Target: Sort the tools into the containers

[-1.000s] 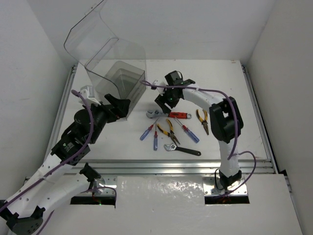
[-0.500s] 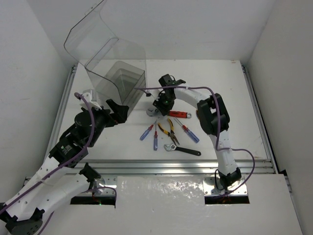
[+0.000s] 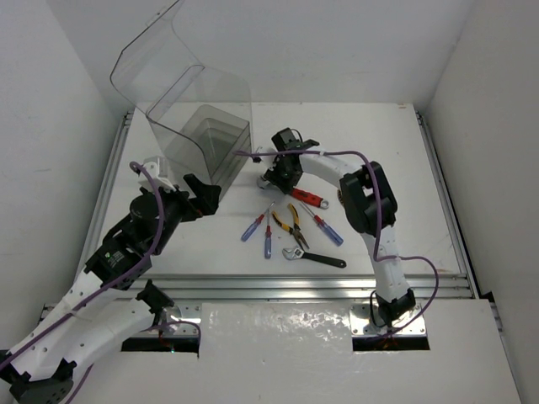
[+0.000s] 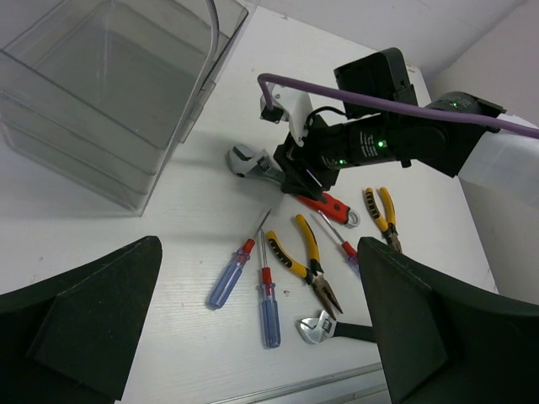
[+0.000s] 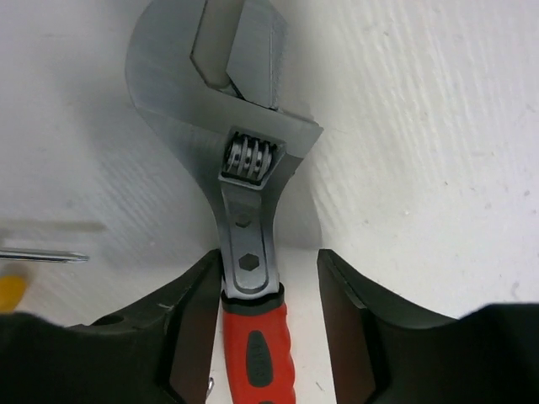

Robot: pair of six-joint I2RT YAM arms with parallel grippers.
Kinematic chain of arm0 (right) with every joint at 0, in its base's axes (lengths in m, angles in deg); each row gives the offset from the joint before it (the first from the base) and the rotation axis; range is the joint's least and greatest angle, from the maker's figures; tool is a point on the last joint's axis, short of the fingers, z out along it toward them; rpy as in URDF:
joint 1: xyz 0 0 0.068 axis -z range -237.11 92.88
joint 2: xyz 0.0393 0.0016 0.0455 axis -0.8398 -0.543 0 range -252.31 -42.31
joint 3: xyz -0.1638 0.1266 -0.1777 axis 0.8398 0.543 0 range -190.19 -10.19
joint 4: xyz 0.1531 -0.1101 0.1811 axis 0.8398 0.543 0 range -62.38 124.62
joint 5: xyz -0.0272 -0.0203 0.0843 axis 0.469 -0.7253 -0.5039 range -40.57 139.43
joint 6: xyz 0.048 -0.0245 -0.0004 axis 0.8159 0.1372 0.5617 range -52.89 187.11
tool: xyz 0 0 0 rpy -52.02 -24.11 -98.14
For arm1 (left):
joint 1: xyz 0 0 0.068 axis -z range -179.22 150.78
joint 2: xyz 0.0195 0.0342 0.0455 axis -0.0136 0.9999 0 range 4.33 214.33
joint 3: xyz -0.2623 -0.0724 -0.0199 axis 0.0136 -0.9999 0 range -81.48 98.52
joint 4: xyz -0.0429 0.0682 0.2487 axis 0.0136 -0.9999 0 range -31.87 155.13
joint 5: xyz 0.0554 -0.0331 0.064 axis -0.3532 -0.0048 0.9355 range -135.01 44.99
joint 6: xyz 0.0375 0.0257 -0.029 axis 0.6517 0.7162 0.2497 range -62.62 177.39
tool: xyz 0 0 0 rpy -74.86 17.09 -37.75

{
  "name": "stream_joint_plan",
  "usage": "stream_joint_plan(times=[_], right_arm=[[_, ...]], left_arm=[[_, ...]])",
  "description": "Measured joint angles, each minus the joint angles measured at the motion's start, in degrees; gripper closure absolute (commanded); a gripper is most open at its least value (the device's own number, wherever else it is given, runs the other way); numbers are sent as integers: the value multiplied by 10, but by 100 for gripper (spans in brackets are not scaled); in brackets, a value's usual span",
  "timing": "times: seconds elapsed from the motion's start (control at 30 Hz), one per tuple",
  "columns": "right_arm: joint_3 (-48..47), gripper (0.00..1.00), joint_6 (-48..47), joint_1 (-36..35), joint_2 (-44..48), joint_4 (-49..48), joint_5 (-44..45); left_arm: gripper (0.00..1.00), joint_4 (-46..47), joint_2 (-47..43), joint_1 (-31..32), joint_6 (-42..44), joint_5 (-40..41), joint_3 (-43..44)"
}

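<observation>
The red-handled adjustable wrench lies on the white table right of the clear smoky container. My right gripper is down over it and open. In the right wrist view the jaws straddle the wrench's silver shaft. The left finger is against it and the right finger stands apart. My left gripper hovers open and empty by the container's near corner. In its wrist view I see two blue screwdrivers, yellow pliers and the black-handled wrench.
The container's lid stands open at the back left. A third blue screwdriver and a second pair of yellow pliers lie right of the yellow pliers. A metal rail runs along the table's near edge.
My right gripper has swung left and come down over the red-handled wrench's shaft. My left arm has drawn back slightly from the container.
</observation>
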Motion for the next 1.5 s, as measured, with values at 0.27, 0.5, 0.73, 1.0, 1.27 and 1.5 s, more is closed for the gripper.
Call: stream_joint_plan(times=[0.27,0.5,0.73,1.0,1.27,1.5], right_arm=[[-48,66,20,10,-27,49,-5],[-85,100,31,22,-47,83,-29],[76,100,74,22,47,-52,22],[165,100,102,35,140,-100,81],[214,100,139,34,264,-128,77],[276,100,197,30,407,-124,5]], left_arm=[[0,-1,-2,0,0,-2,0],[0,-2,-7,0,0,-2,0],[0,28,28,0,-17,-19,-19],[0,175,147,0,-29,-107,-56],[2,352,261,0,-38,-161,-69],[3,423,377,0,-71,-199,-16]])
